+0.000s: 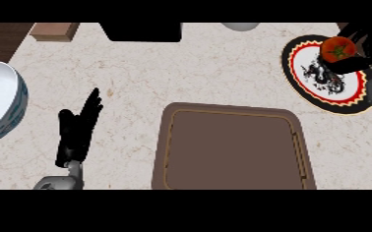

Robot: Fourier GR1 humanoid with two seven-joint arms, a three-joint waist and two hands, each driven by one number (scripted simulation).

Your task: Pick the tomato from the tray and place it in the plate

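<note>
Marble counter (181,73) seen from above: tomato held over the plate at its right edge.

At the far right edge of the counter, the right hand (354,51) is curled round the tomato (337,48), which sits over the upper part of the plate (320,86); whether it touches the plate cannot be told. The brown tray (232,150), at the near edge in the middle, carries nothing now. The left hand (76,132) rests open near the left near corner, fingers straight, well apart from the plate. So the tomato already lies within the right hand, and the plate is directly under it; the move probably needs only a short lowering and release.
</note>
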